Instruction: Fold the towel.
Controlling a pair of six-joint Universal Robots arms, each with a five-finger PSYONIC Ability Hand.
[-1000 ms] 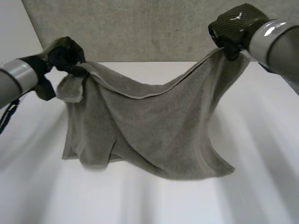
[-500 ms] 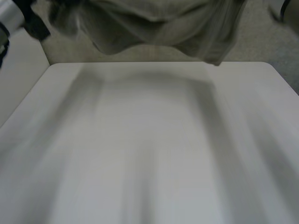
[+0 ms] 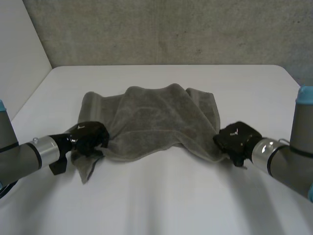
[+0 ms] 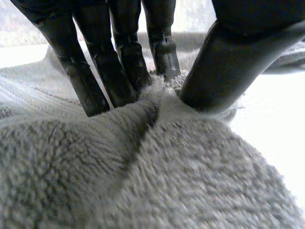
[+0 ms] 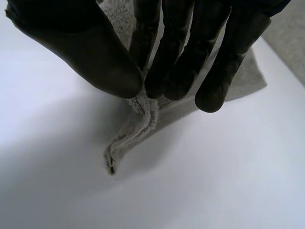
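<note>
Grey towel (image 3: 151,117) lies rumpled on the white table (image 3: 161,205), far edge wavy & bunched, not flat. Left hand (image 3: 89,138) is at towel's near left corner: fingers (image 4: 119,71) + thumb (image 4: 221,71) pinch a ridge of cloth between them, w/ a loose flap trailing just beside. Right hand (image 3: 235,139) is at towel's near right corner, its fingers (image 5: 176,67) pressed vs thumb (image 5: 90,52), nipping the hem; corner tip hangs below the fingertips, clear of the table. Both arms are low, either side of towel.

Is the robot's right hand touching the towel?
Touching. In the right wrist view the right hand pinches a fold of the towel against its thumb.
</note>
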